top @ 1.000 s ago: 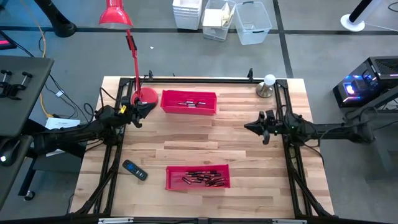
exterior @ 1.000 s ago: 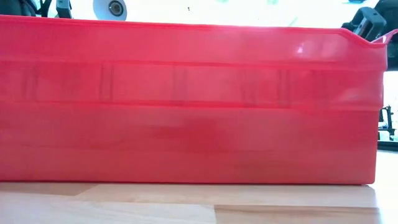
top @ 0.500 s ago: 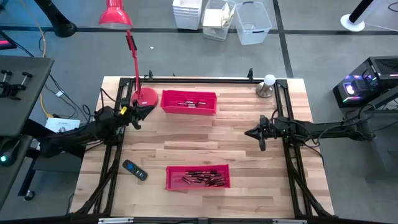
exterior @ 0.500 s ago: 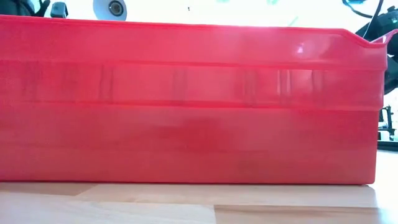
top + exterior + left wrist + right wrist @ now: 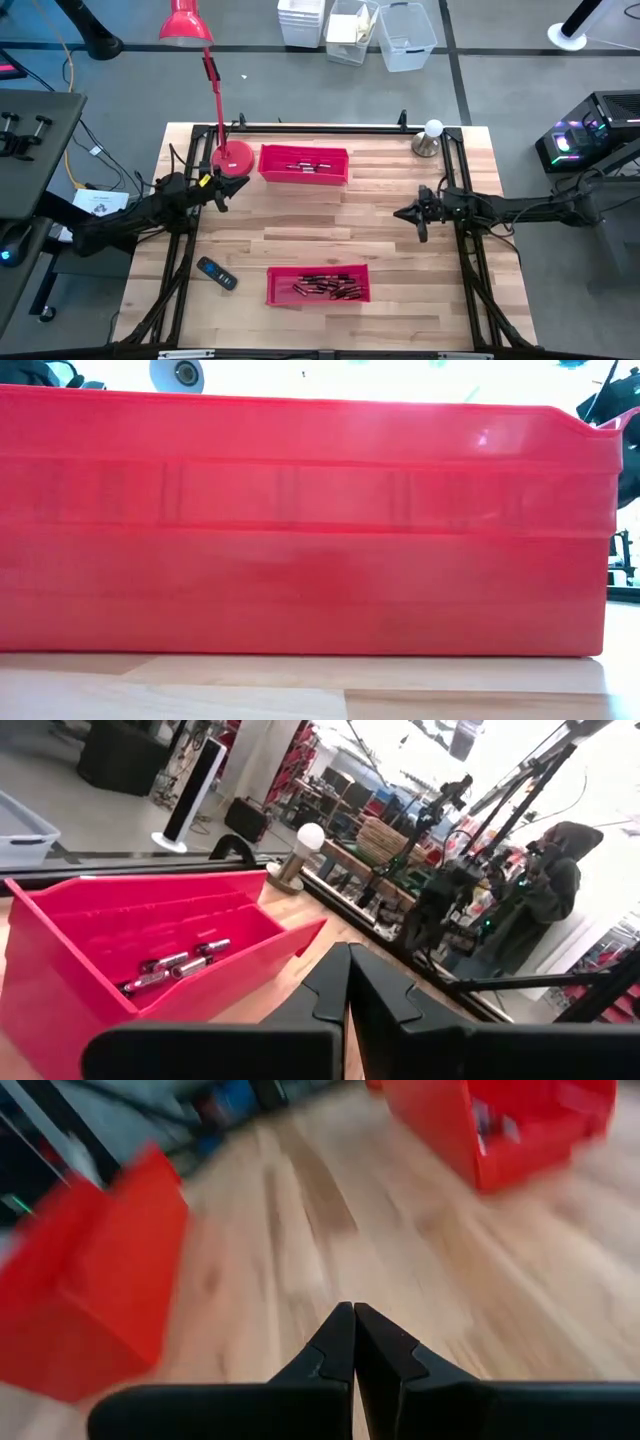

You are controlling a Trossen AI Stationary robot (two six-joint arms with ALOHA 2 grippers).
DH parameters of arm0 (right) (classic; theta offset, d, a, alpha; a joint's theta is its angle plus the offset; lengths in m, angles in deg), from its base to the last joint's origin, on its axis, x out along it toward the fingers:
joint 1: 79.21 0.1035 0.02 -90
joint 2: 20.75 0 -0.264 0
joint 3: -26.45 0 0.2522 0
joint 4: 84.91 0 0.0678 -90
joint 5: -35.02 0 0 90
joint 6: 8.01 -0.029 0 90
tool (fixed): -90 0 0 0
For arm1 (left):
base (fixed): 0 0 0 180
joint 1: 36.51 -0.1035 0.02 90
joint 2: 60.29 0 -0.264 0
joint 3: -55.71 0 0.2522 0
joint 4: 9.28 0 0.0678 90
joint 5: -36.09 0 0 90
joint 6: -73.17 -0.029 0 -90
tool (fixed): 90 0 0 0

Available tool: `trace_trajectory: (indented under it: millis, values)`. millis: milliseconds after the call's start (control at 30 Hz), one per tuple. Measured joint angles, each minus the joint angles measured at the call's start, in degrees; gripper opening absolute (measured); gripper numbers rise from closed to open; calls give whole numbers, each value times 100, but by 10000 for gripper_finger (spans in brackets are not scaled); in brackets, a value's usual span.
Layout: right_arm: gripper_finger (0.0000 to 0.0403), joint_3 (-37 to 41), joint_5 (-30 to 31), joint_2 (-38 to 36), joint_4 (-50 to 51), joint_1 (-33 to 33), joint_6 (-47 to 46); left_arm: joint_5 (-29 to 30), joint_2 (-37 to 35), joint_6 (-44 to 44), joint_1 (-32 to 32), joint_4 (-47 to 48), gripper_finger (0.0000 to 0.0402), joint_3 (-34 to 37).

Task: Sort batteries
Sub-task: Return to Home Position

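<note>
On your pale wooden table [image 5: 400,250], a red desk lamp [image 5: 233,157] stands at the back left corner and a white globe bulb on a metal base [image 5: 432,130] at the back right. A black handset with blue marks [image 5: 216,273] lies near the left edge.

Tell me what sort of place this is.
Probably a robotics lab or workshop: a dark left arm and a dark right arm flank a black-framed wooden table, clear plastic storage bins sit on the grey floor, and a hooded person stands among other equipment.
</note>
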Motion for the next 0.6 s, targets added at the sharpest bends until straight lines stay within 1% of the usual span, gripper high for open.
trace_trajectory:
  millis: [333,467,600]
  values:
    - [0,0,5,-2181,-21,22,-12,-4,1,0,11,6,1,0]
    - [0,4,29,-2203,-425,33,-14,0,1,0,33,3,1,0]
    - [0,4,27,-2174,-410,6,-13,2,1,-1,163,0,1,2]
